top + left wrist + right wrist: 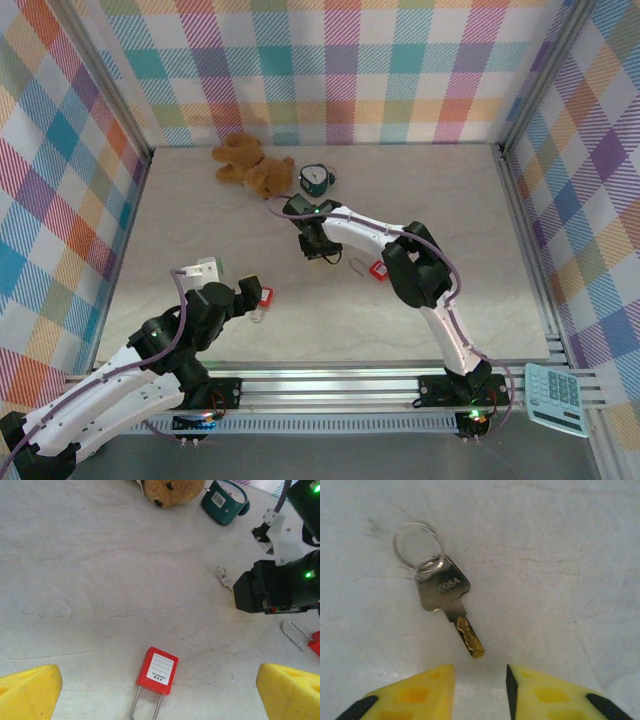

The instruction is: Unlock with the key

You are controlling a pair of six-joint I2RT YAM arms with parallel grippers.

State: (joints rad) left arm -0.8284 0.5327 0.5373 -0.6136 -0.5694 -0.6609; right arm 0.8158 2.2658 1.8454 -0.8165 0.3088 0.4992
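Note:
The key [444, 586] lies flat on the pale table, a small silvery key with a wire ring [418, 542] through its head and its blade pointing toward my right gripper [480, 692]. That gripper's yellow fingertips [415, 695] stand apart just short of the blade tip, with nothing between them. In the left wrist view the key [223, 579] is beside the right gripper's black body [280, 586]. A red padlock [157, 670] with a white label lies between the wide-open jaws of my left gripper [159, 697], untouched. From above, the left gripper [254, 298] hovers over this padlock [265, 296].
A second red padlock [378, 270] with its shackle swung out lies right of the right gripper [322, 250]. A brown teddy bear [250, 165] and a teal round object [316, 179] sit at the back. A calculator [557, 398] rests off the table's front right corner.

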